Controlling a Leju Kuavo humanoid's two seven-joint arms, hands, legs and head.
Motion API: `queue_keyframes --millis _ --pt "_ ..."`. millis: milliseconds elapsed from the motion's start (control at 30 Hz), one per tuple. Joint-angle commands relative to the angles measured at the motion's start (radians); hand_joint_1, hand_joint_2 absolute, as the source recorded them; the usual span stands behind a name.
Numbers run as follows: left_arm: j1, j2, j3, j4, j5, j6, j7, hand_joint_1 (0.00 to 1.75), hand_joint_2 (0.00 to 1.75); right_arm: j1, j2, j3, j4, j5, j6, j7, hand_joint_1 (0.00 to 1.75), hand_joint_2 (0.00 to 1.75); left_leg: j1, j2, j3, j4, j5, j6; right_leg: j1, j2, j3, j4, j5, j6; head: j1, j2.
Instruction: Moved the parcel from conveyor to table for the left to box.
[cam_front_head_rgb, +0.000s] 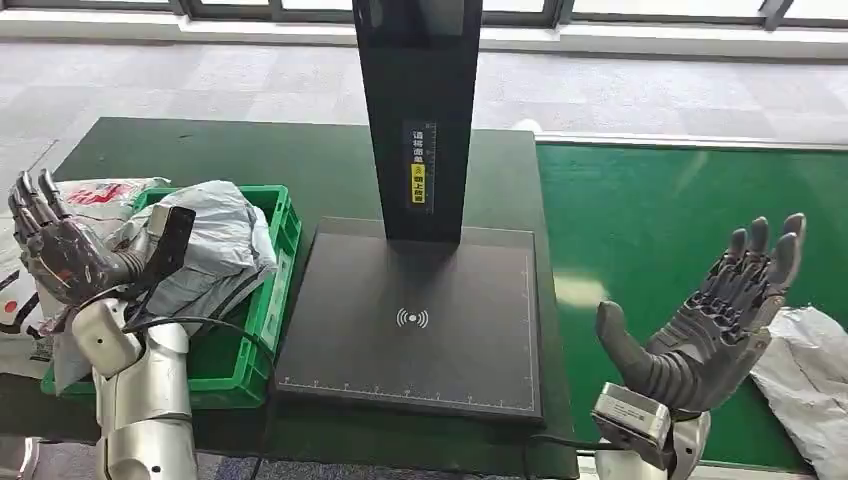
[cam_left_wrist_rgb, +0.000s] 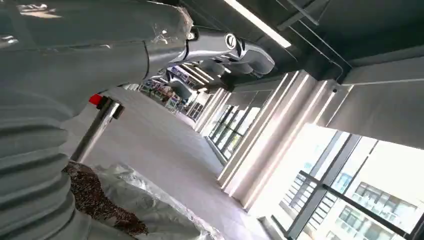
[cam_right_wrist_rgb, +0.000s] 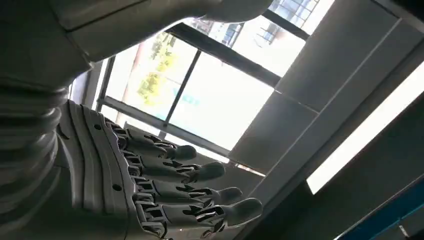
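Observation:
A grey plastic parcel (cam_front_head_rgb: 812, 378) lies on the green conveyor (cam_front_head_rgb: 650, 230) at the far right, partly cut off by the picture's edge. My right hand (cam_front_head_rgb: 718, 322) hovers just left of it, upright, fingers (cam_right_wrist_rgb: 200, 172) spread and holding nothing. Over the left side of the green box (cam_front_head_rgb: 285, 262) my left hand (cam_front_head_rgb: 62, 250) is raised with fingers apart and nothing in it. Crumpled grey parcels (cam_front_head_rgb: 215, 245) fill that box. In the left wrist view a grey parcel (cam_left_wrist_rgb: 140, 207) lies below the hand's ribbed cover.
A black scanning plate (cam_front_head_rgb: 415, 320) with a tall black post (cam_front_head_rgb: 418, 110) stands mid-table between box and conveyor. A white bag with red print (cam_front_head_rgb: 105, 195) lies left of the box. The dark green table (cam_front_head_rgb: 250, 155) reaches back toward a grey floor.

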Motion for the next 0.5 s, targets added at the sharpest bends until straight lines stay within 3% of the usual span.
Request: queue_keyframes --millis 33,167,233,267,400,433,500 --pt "-0.02 -0.008 0.032 0.007 0.009 -0.001 -0.035 0.0 1.75 -0.044 0.055 -0.012 0.074 0.003 0.0 -0.002 0.0 1.75 0.0 0.002 0.001 -0.001 0.0 0.001 0.001 0.0 0.0 -0.001 0.001 -0.002 0.0 0.0" --pt "-0.023 -0.036 0.045 -0.024 0.032 -0.001 -0.093 0.0 1.75 -0.051 0.055 -0.032 0.093 0.004 0.0 -0.002 0.0 1.75 0.0 0.001 0.0 -0.001 0.0 0.001 0.001 0.0 0.0 -0.001 0.0 -0.001 0.0 0.0" --pt "-0.034 -0.062 0.07 -0.025 0.096 -0.001 -0.186 0.0 1.75 -0.051 0.055 -0.046 0.102 0.007 0.0 -0.002 0.0 1.75 0.0 0.001 0.001 -0.001 0.0 0.001 0.001 0.0 0.001 -0.001 0.0 -0.001 0.0 0.0" --pt "-0.039 -0.076 0.079 -0.027 0.112 -0.001 -0.218 0.0 0.0 -0.05 0.055 -0.05 0.104 0.008 0.0 -0.002 0.0 1.75 0.001 0.001 0.001 -0.002 0.001 0.002 0.001 -0.001 0.001 -0.002 0.001 -0.002 0.0 0.0" --pt "-0.085 -0.11 0.108 0.115 0.397 -0.001 -0.47 0.0 0.0 -0.049 0.055 -0.069 0.119 0.007 0.0 -0.002 0.0 1.75 0.0 -0.001 0.001 -0.001 0.001 0.001 0.001 -0.003 0.002 -0.002 0.0 -0.001 0.0 0.0" --pt "-0.083 -0.091 0.031 0.195 0.585 -0.033 -0.543 0.0 0.0 -0.049 0.055 -0.084 0.12 0.007 0.0 -0.002 0.0 1.75 0.0 -0.003 0.001 -0.002 0.001 0.002 0.001 -0.005 0.003 -0.003 0.001 -0.002 0.0 0.0" --pt "-0.038 -0.092 -0.086 0.148 0.839 -0.231 -0.586 0.0 0.0 -0.051 0.055 -0.098 0.128 0.005 0.0 -0.002 0.0 1.75 -0.001 -0.003 0.001 -0.001 0.001 0.001 0.0 -0.004 0.001 -0.001 0.0 -0.001 0.0 0.0"
